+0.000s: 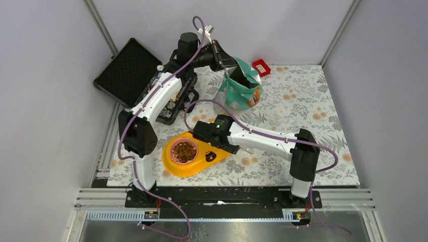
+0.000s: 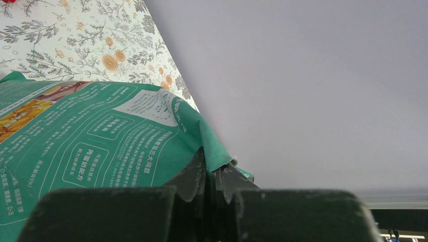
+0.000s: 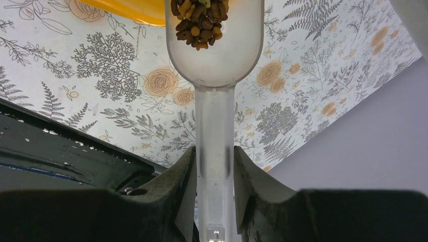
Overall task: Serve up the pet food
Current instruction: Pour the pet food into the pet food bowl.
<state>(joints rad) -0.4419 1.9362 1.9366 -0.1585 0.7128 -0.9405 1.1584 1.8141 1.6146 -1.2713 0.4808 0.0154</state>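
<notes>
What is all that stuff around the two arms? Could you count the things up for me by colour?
teal pouch: 1
clear scoop: 1
pink bowl: 1
yellow tray: 1
black case: 1
small red item: 1
total: 6

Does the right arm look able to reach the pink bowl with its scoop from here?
Probably yes: the right gripper, holding the scoop, is right beside the bowl, with nothing between them.

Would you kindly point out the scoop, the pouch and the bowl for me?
scoop (image 3: 214, 121), right wrist view, on its clear handle.
pouch (image 1: 237, 93), top view, on its teal side.
bowl (image 1: 172, 152), top view, on its pink rim.
</notes>
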